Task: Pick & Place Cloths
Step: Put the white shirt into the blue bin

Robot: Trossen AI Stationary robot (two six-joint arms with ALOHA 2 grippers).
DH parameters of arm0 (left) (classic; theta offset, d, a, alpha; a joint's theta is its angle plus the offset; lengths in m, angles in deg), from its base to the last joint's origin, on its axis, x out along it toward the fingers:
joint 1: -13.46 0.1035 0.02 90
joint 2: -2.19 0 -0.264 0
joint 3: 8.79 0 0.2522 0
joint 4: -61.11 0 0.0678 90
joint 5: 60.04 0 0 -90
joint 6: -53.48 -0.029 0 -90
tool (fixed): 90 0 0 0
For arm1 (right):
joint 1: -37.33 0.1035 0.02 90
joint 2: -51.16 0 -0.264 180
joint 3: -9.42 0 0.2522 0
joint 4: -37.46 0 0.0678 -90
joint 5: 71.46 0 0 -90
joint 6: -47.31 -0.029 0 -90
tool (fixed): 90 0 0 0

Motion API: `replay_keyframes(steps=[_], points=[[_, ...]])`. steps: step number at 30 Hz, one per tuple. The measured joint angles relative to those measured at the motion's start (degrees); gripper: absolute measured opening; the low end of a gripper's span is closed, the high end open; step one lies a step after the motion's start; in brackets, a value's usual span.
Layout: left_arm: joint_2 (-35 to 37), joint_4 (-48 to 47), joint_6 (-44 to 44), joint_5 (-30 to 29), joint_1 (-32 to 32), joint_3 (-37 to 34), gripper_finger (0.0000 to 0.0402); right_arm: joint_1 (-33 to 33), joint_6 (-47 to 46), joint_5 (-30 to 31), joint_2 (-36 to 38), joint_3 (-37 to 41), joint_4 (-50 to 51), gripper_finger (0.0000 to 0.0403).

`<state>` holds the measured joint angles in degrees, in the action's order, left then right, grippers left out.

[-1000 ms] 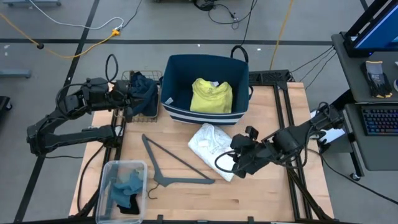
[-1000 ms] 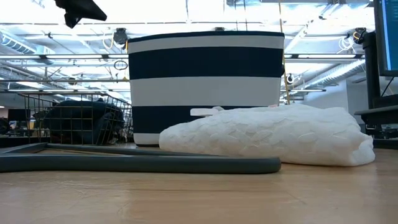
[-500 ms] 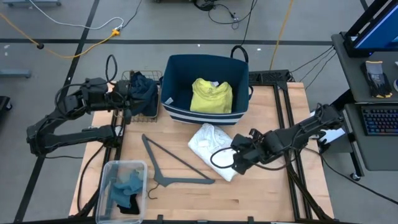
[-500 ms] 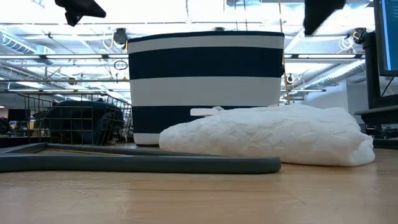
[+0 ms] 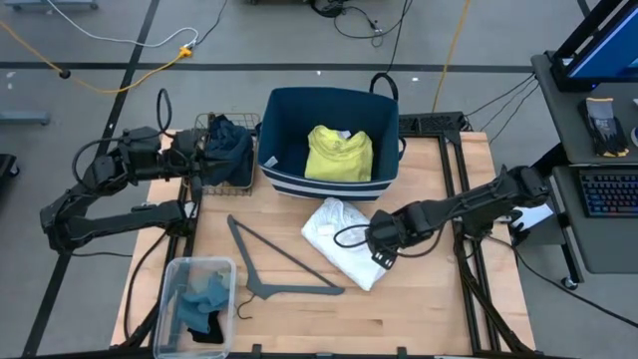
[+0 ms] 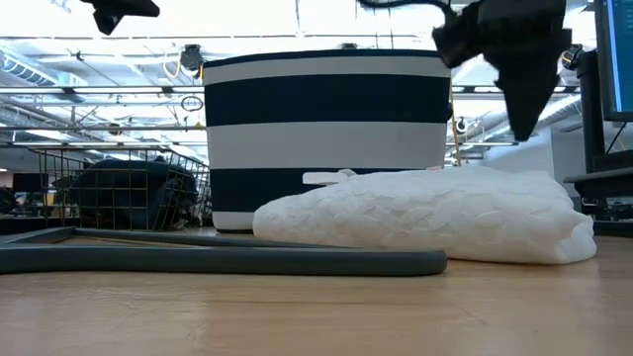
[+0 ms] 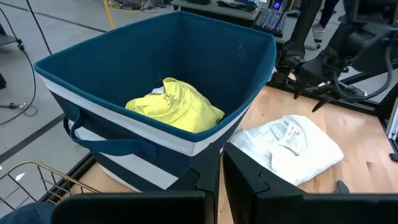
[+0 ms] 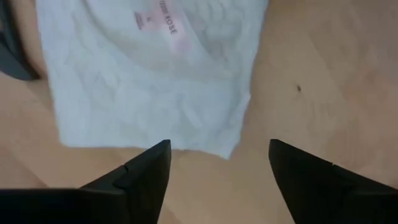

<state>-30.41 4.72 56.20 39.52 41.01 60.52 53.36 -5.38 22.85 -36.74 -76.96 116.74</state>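
Note:
A folded white cloth (image 5: 339,237) lies flat on the wooden table, in front of the navy striped basket (image 5: 329,105). It also shows in the low view (image 6: 425,220) and as the white cloth (image 8: 155,81) with a pink label. My right gripper (image 5: 382,251) hovers open above the cloth's right edge, and its fingers (image 8: 217,168) touch nothing. A yellow cloth (image 7: 177,106) lies inside the basket. My left gripper (image 5: 202,165) waits shut over a wire basket holding a navy cloth (image 5: 227,143).
A grey hanger (image 5: 274,264) lies on the table left of the white cloth. A clear plastic bin (image 5: 171,299) with teal and black cloths sits at the near left corner. Bare wood (image 5: 429,309) spreads across the near right part of the table.
My right gripper has come down toward the white cloth, entering the low view from above, and has shifted slightly toward the table's right edge. My left arm has drawn back a little toward the table's left edge. The cloths have not moved.

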Motion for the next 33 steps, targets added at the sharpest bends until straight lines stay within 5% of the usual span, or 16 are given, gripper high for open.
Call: replay_keyframes(steps=[21,33], points=[[0.17,-0.50,-1.13,1.30,0.00,-0.29,0.0021,-4.00,2.97,-4.30,0.02,10.79,-12.82,0.0288],[7.30,9.35,3.08,7.34,-0.04,-12.29,0.0021,-6.33,1.92,-5.91,0.17,24.57,-32.23,0.0286]])
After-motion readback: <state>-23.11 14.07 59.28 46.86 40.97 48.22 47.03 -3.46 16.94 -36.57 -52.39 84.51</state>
